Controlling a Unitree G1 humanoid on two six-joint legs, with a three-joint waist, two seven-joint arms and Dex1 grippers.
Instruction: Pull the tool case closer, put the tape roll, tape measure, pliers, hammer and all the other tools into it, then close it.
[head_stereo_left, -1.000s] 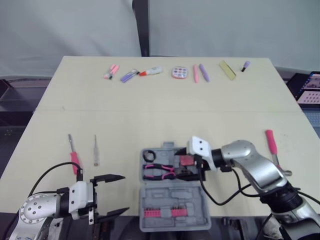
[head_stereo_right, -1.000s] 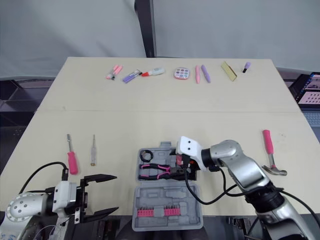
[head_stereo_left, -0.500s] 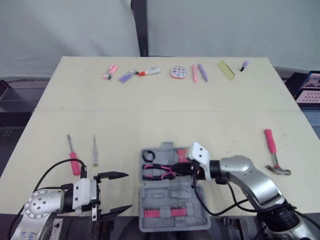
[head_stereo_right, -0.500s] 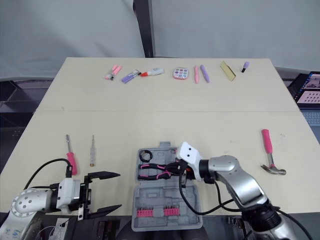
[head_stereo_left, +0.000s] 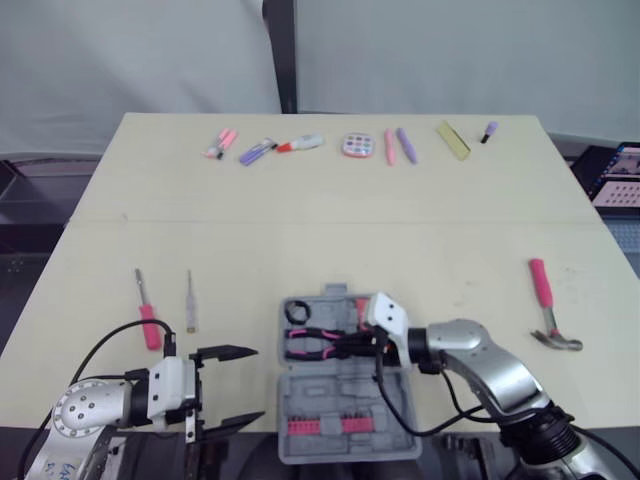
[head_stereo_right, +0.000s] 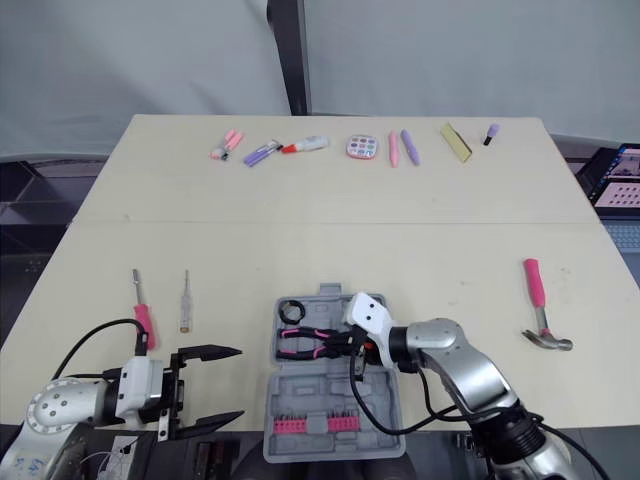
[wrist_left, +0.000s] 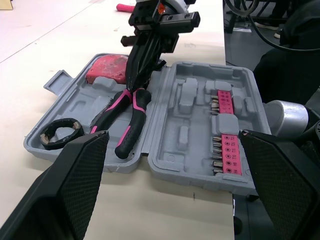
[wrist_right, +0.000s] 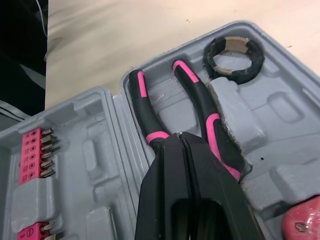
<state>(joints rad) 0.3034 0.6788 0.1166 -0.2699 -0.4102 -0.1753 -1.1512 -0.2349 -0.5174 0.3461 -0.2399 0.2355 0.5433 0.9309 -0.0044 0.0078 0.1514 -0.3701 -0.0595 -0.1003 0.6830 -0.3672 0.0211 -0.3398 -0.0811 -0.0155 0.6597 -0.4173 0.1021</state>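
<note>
Right gripper (wrist_right: 180, 137), fingers pressed together and empty, points at the joint of the pliers (head_stereo_right: 303, 342) in the open tool case (head_stereo_right: 335, 398). Tape roll (head_stereo_right: 291, 309) lies far-left inside. Left gripper (head_stereo_right: 210, 386) gapes wide, empty, left of the case. Hammer (head_stereo_right: 540, 305) lies well right. The right gripper partly hides the tape measure (wrist_left: 109, 70).

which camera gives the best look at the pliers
The right wrist view: the pliers lie close up in the tool case, both handles plain, the shut right gripper at their joint. The left wrist view shows them at a low angle; the eye views show them small.
</note>
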